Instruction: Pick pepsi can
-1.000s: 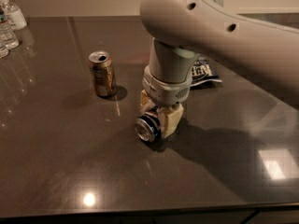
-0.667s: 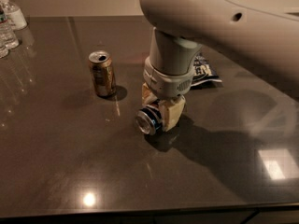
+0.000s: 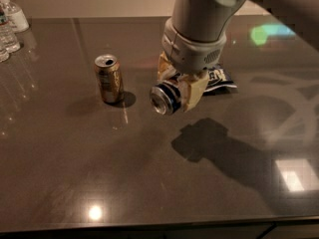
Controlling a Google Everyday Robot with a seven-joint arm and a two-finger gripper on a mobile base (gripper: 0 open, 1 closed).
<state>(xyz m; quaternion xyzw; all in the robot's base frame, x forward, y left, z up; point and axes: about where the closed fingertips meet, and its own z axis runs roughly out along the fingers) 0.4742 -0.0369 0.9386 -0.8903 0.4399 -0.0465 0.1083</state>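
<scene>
The pepsi can is dark blue with a silver end facing the camera. It lies on its side between the tan fingers of my gripper, which is shut on it. The can hangs clear above the dark table; its shadow falls on the table to the lower right. The grey arm comes down from the top of the view.
A gold-brown can stands upright to the left of the gripper. A dark blue chip bag lies behind the gripper, partly hidden. Water bottles stand at the far left edge. The table's front edge runs along the bottom.
The gripper has risen with the pepsi can in it, lifting it off the table. The gold-brown can and the bag have stayed put.
</scene>
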